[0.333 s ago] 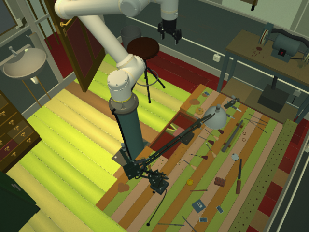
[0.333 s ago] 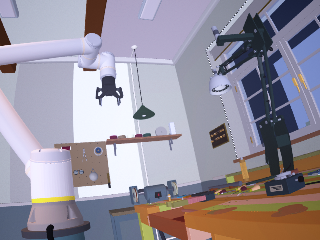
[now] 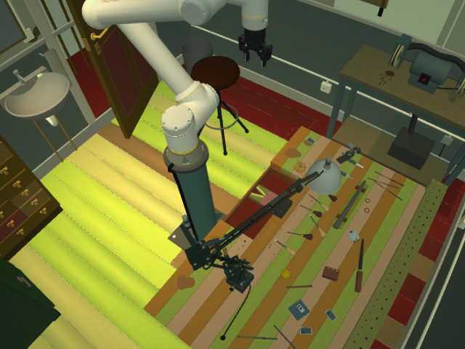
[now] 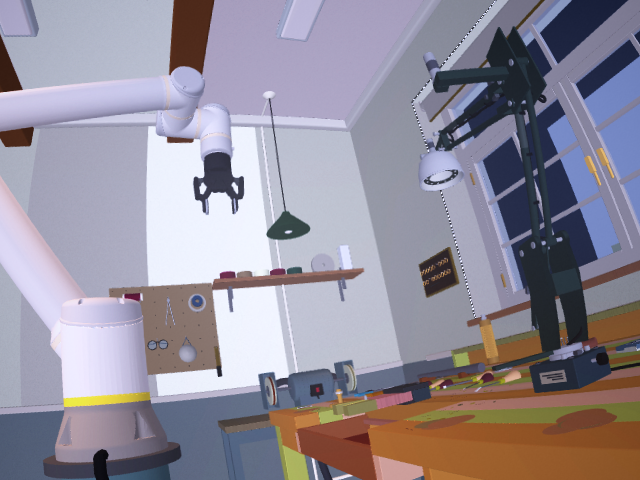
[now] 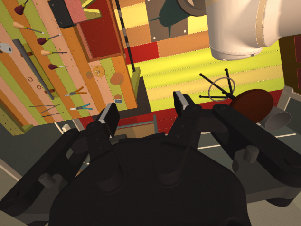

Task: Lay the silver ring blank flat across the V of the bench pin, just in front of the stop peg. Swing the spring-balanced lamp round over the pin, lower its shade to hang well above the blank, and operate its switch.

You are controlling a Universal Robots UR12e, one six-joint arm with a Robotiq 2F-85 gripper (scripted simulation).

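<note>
The lamp's shade (image 3: pixel 325 176) hangs high over the bench, beside the cut-out where the bench pin (image 3: pixel 261 194) juts out. Its dark arm (image 3: pixel 263 212) runs back to a base (image 3: pixel 239 276) near the bench's front edge. A small silver ring blank (image 5: pixel 96 72) rests on a round wooden disc (image 3: pixel 299 166) at the bench's far corner. My gripper (image 3: pixel 255 52) is open and empty, high above the floor near the stool (image 3: pixel 215 72), far from the bench. The stop peg is too small to tell.
A grey bin (image 3: pixel 197 50) stands behind the stool. Gravers, pliers, a long mandrel (image 3: pixel 349 204) and a file (image 3: pixel 359 266) are scattered over the striped bench. A side table with a grinder (image 3: pixel 426 71) stands beyond it. My own arm's column (image 3: pixel 191 188) rises beside the cut-out.
</note>
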